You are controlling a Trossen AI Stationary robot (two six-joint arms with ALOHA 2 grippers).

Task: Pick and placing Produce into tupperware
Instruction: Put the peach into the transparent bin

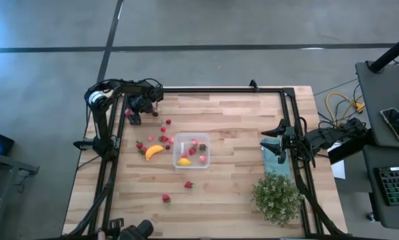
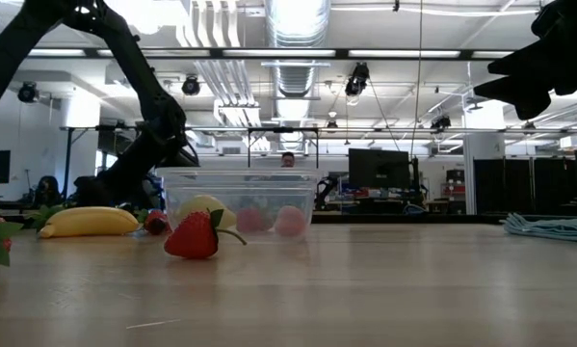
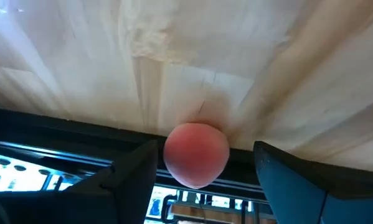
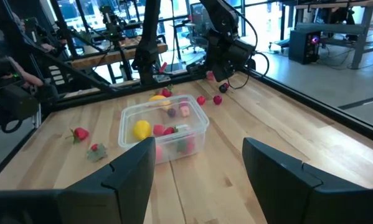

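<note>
- The tupperware (image 1: 191,151), a clear lidless box, stands near the middle of the wooden table (image 1: 232,120). Inside lie a lemon (image 1: 184,161) and a few red and pink berries; in the low view its wall blurs them into pale blobs, so the exact count is hard to tell.
- A banana (image 1: 154,151) lies just beside the box on the left arm's side, with more berries scattered from there toward the far left corner.
- Two strawberries lie apart nearer the front edge, one (image 1: 188,185) just past the box, one (image 1: 166,198) farther out. In the low view one strawberry (image 2: 194,236) stands in front of the box and hides part of its wall.
- The left hand (image 1: 134,115) is low over the far left corner, fingers spread on either side of a pink berry (image 3: 196,154) at the table's edge. Whether the fingers touch it cannot be told. From above that berry shows beside the fingers.
- The right hand (image 4: 198,165) hovers open and empty, well apart from the box, over a teal cloth (image 1: 274,155) that the arm partly covers.
- A bushy green plant (image 1: 276,197) sits near the front right corner; in the low view it does not show.
- A person's head shows behind the box in the low view, mostly hidden.
- No brand, label or writing can be read on anything.
</note>
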